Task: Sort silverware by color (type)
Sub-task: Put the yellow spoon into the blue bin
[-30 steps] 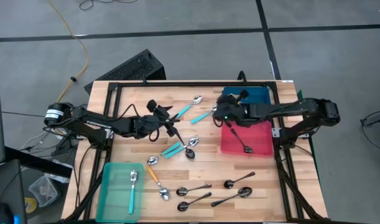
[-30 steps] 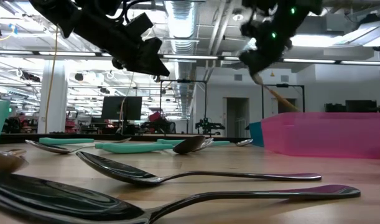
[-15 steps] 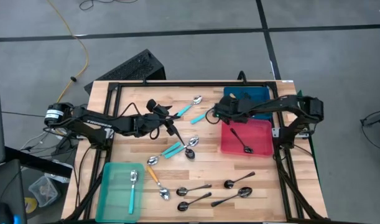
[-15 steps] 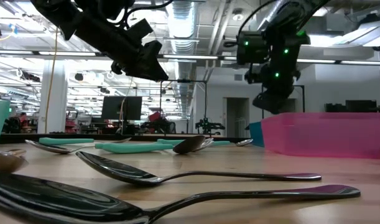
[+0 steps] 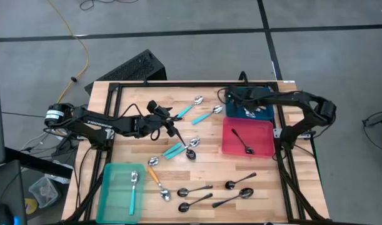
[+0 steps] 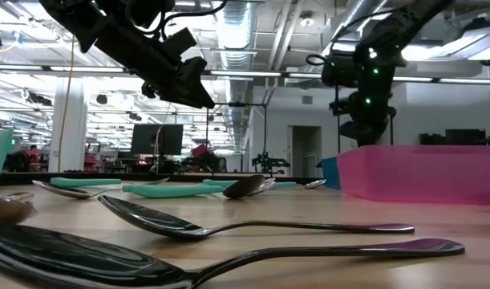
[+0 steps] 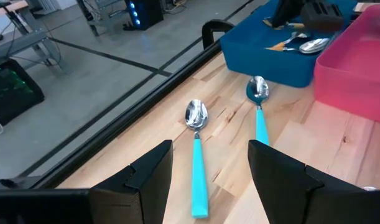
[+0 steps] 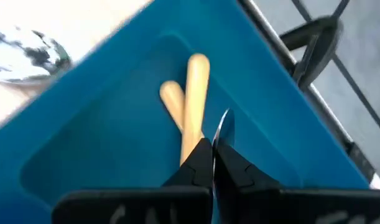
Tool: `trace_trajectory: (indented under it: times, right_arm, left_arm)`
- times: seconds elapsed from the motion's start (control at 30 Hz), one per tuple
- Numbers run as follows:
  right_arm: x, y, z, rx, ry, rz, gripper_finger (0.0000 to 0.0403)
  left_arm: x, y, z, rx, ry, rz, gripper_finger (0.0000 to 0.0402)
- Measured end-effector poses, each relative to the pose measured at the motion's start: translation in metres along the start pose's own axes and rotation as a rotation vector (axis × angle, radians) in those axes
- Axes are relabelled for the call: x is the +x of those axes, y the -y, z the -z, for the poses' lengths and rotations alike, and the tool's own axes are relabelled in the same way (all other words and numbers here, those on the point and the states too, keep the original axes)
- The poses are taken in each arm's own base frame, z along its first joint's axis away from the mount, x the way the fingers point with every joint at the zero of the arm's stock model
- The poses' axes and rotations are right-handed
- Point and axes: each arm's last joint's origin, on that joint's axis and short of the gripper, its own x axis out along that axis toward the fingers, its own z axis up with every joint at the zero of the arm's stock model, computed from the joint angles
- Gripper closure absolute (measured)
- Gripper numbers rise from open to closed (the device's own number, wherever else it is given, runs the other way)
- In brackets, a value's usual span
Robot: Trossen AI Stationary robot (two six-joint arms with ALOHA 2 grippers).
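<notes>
Overhead, the right claw (image 5: 231, 98) hangs above the blue bin (image 5: 264, 95) at the bench's (image 5: 131, 94) far right corner, its fingers pressed together on a spoon; the right wrist view shows two tan-handled spoons (image 8: 188, 102) lying inside the bin directly ahead of the tips. The left claw (image 5: 176, 132) hovers mid-bench with its fingers apart over two teal-handled spoons (image 7: 196, 163), which lie side by side just short of the bin. One dark spoon (image 5: 243, 141) lies in the pink bin (image 5: 266, 128) and one teal spoon (image 5: 134, 187) in the green bin (image 5: 109, 190); more dark spoons (image 5: 194, 190) wait near the front edge. Judging from this, the left claw does best to descend squarely across one teal handle, clear of its neighbour, before closing.
</notes>
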Motion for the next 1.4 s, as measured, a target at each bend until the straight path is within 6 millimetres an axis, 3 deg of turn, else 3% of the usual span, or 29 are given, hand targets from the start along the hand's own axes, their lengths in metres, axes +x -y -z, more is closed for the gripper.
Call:
trace_trajectory:
  times: [0.3, 0.47, 0.7, 0.9, 1.03, 1.23, 1.4]
  right_arm:
    - [0.022, -0.003, 0.014, 0.023, 0.075, -0.062, 0.0363]
    - [0.023, -0.004, 0.013, 0.040, 0.096, -0.109, 0.0338]
    - [0.023, -0.003, 0.011, 0.040, 0.094, -0.154, 0.0332]
    - [-0.001, 0.003, -0.003, 0.035, 0.162, -0.270, 0.0331]
    - [-0.027, 0.009, -0.011, 0.036, 0.258, -0.324, 0.0324]
    - [-0.066, 0.014, -0.014, 0.045, 0.401, -0.425, 0.0267]
    - [-0.084, 0.013, -0.008, 0.032, 0.451, -0.464, 0.0206]
  left_arm:
    - [0.000, 0.000, 0.000, 0.000, 0.001, -0.001, 0.0205]
    - [0.000, 0.001, 0.000, -0.001, -0.004, 0.029, 0.0205]
    - [0.005, -0.004, 0.001, -0.028, -0.034, 0.088, 0.0205]
    - [0.012, -0.015, 0.003, 0.072, -0.234, 0.247, 0.0205]
    - [0.005, -0.012, -0.005, 0.234, -0.376, 0.403, 0.0205]
    - [-0.024, 0.017, -0.009, 0.350, -0.442, 0.826, 0.0205]
    - [-0.060, 0.052, 0.000, 0.492, -0.403, 1.019, 0.0205]
